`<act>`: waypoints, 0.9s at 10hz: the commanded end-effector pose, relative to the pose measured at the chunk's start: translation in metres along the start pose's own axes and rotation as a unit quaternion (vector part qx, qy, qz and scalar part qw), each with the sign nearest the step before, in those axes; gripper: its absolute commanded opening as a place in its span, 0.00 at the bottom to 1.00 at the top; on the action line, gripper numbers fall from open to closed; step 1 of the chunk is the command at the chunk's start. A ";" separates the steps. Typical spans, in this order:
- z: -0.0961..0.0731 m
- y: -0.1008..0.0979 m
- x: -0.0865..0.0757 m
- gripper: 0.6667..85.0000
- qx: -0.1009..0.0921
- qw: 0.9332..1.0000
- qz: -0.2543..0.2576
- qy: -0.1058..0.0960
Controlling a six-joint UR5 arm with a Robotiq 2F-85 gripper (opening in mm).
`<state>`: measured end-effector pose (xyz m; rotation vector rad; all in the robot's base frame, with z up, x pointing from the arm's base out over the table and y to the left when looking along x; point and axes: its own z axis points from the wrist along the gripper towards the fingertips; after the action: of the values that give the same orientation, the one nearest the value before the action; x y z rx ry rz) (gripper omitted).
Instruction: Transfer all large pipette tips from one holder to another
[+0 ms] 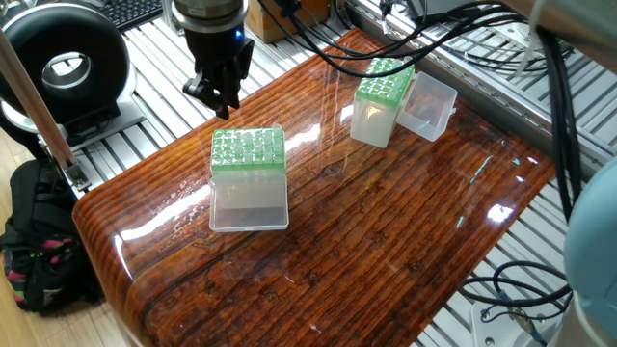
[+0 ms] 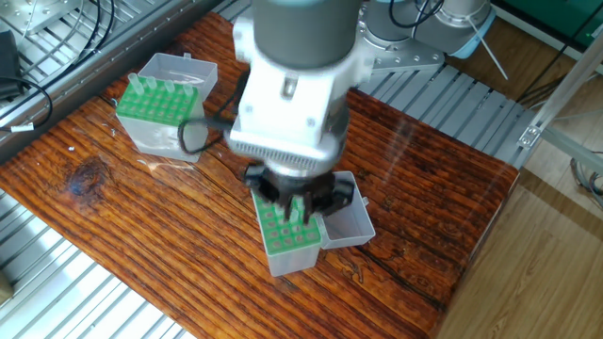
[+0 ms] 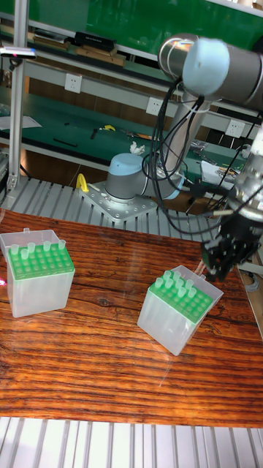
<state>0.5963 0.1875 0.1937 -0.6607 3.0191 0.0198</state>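
Two clear holders with green tops stand on the wooden table. One holder (image 2: pixel 287 250) (image 3: pixel 172 325) (image 1: pixel 249 193) carries several large pipette tips (image 3: pixel 179 281) in its rows. The other holder (image 2: pixel 155 132) (image 3: pixel 36 292) (image 1: pixel 371 116) has a row of tips (image 2: pixel 151 87) (image 3: pixel 29 252) along one side. My gripper (image 2: pixel 292 205) (image 3: pixel 219 272) (image 1: pixel 224 108) hangs just above the first holder, at its lid side, and is blurred by motion. Its fingers stand less than half open. No tip is between them.
An open clear lid (image 2: pixel 347 224) juts out beside the first holder, close to the table edge (image 2: pixel 471 235). My own arm's base (image 3: pixel 124 183) and cables (image 1: pixel 463 39) sit behind the table. A black ring-shaped device (image 1: pixel 63 63) and a backpack (image 1: pixel 39 241) lie beyond one end.
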 end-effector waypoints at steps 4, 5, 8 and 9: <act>-0.005 -0.003 -0.006 0.31 -0.004 1.000 0.004 -0.003; -0.005 -0.002 -0.005 0.30 -0.006 1.000 -0.005 -0.001; -0.006 0.019 -0.017 0.31 -0.047 0.999 0.006 -0.024; -0.007 0.022 -0.016 0.31 -0.054 0.998 0.010 -0.022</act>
<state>0.6027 0.2022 0.1969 -0.6511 3.0042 0.1166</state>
